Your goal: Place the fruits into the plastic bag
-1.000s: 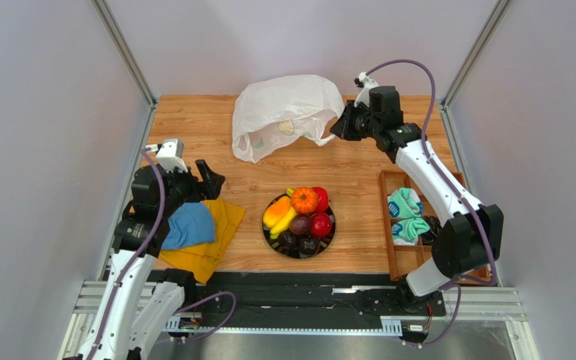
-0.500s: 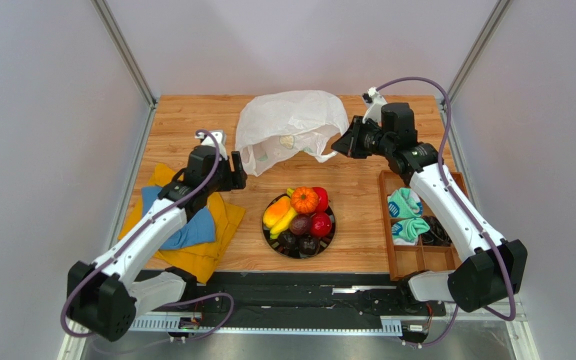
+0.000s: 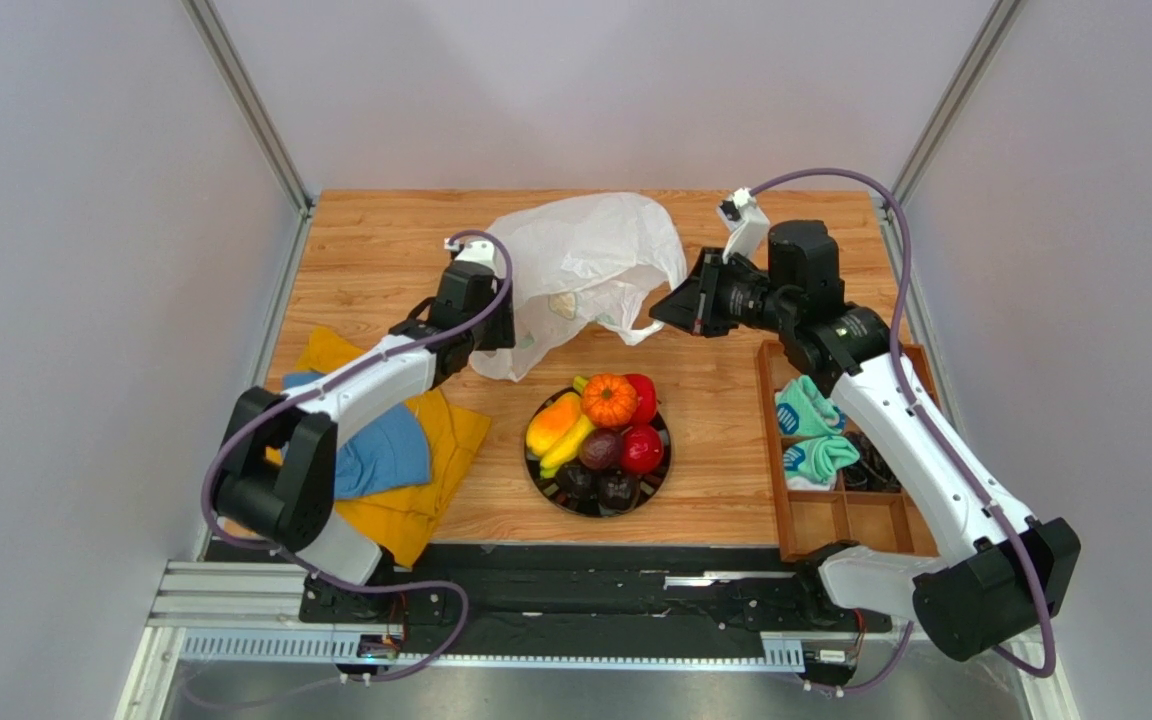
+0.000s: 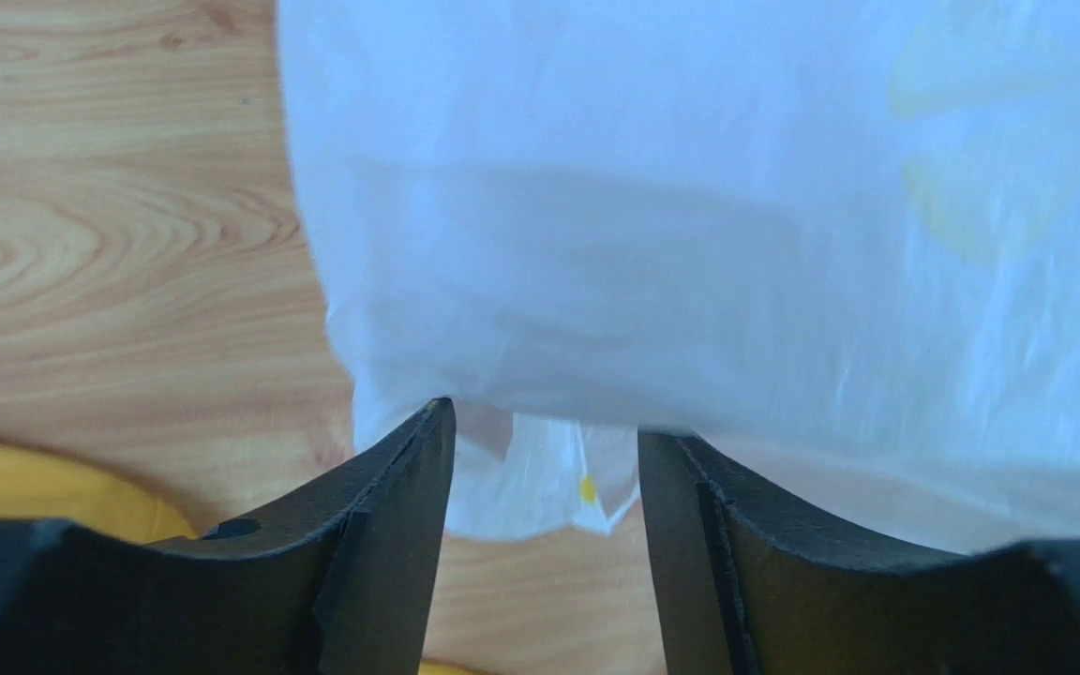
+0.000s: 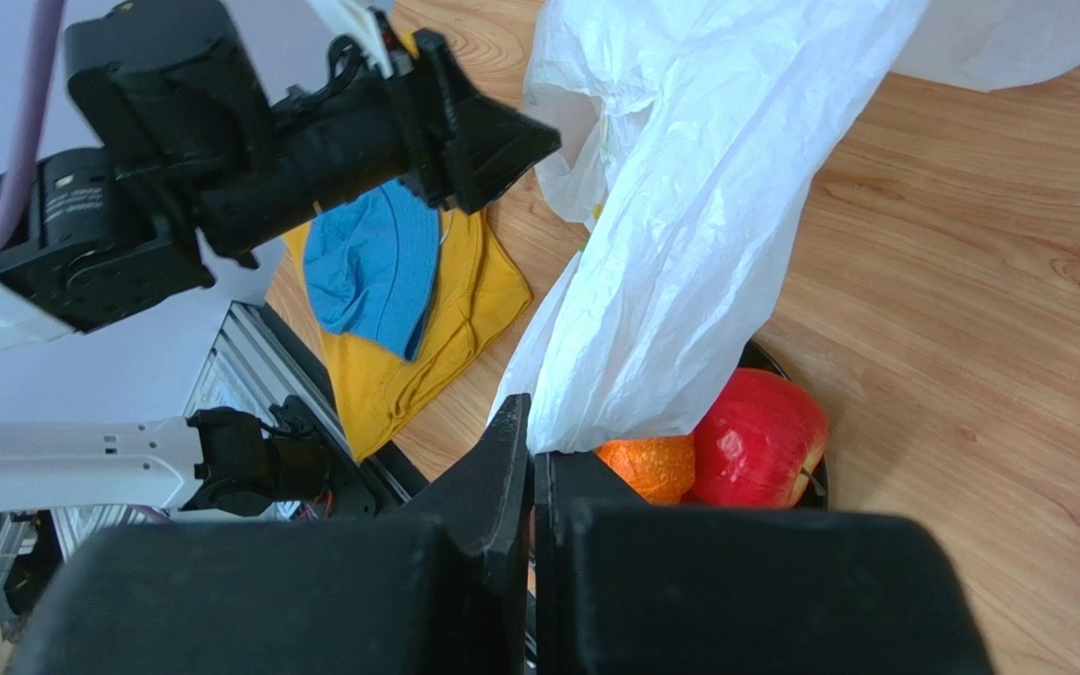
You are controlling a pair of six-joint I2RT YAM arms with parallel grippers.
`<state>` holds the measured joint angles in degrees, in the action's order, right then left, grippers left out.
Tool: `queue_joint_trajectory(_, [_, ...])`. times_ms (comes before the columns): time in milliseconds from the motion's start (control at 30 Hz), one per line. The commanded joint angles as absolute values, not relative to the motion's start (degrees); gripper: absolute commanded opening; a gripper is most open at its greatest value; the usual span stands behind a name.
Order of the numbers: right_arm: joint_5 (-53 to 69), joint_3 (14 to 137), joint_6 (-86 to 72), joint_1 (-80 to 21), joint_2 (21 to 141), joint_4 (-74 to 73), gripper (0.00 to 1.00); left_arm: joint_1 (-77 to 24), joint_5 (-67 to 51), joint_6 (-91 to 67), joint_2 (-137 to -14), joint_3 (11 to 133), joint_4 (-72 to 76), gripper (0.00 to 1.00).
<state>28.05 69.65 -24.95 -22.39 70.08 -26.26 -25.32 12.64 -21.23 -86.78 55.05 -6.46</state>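
The wooden tabletop (image 3: 387, 240) carries everything. Across its far middle lies the plastic bag (image 3: 582, 248), raised off the wood on its right side, and its opening seems to be turned toward the near edge.

The black plate (image 3: 537, 468) sits just in front of the bag. The fruits (image 3: 605, 428) are all heaped on it, and none are inside the bag.

The right gripper (image 3: 668, 308) has its jaws pressed together on a bunched strip of film at the bag's right edge, holding it up just above the fruits. On the other side, the left gripper (image 4: 546, 422) has its jaws spread, one on either side of the bag's lower left fold, and not yet closed on it.

To my eye the job now is getting a second hold so the mouth can be pulled open. The left should bite deep enough that the thin film won't slip. Then it should draw away from the right without dragging the bag across the fruits.
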Motion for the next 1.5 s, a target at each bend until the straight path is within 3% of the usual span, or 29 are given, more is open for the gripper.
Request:
queue_joint_trajectory(0, [29.53, 68.91, -25.75, -22.59, 68.29, -26.19, 0.00, -25.40, 11.96, -19.34, -92.45, 59.67, -2.46, 0.59])
queue_joint_trajectory(333, [29.01, 68.29, -25.49, -22.68, 68.11, -26.54, 0.00, -26.37, 13.44, -21.45, -98.43, 60.38, -4.30, 0.54])
queue_joint_trajectory(567, [29.18, 68.03, -25.40, -22.59, 67.94, -26.54, 0.00, -26.63, 16.17, -20.13, -102.56, 63.44, -7.46, 0.60])
queue_joint_trajectory(667, [28.83, 67.59, -25.31, -22.68, 67.76, -26.63, 0.00, -26.63, 15.47, -20.13, -104.24, 64.51, -8.70, 0.56])
queue_joint_trajectory(767, [28.65, 67.33, -25.14, -22.68, 67.59, -26.81, 0.00, -26.63, 15.91, -20.22, -104.59, 64.60, -9.05, 0.45])
queue_joint_trajectory(867, [28.13, 66.97, -24.96, -22.59, 67.41, -26.89, 0.00, -26.63, 15.65, -19.69, -104.77, 64.86, -9.49, 0.15])
queue_joint_trajectory(900, [27.86, 66.97, -24.87, -22.67, 67.41, -26.81, 0.00, -26.63, 15.64, -19.60, -104.33, 64.78, -9.67, 0.00])
queue_joint_trajectory(933, [27.60, 67.06, -24.70, -22.68, 67.41, -26.98, 0.00, -26.63, 15.73, -19.51, -103.80, 64.08, -9.41, 0.00])
queue_joint_trajectory(1233, [21.54, 68.73, -22.59, -22.33, 70.04, -27.33, 0.00, -26.63, 9.85, -18.81, -76.67, 52.40, -2.73, 0.00])
queue_joint_trajectory(1467, [16.97, 72.42, -23.03, -20.92, 77.60, -25.84, 0.00, -26.63, 3.25, -20.20, -56.10, 51.50, -10.35, 0.00])
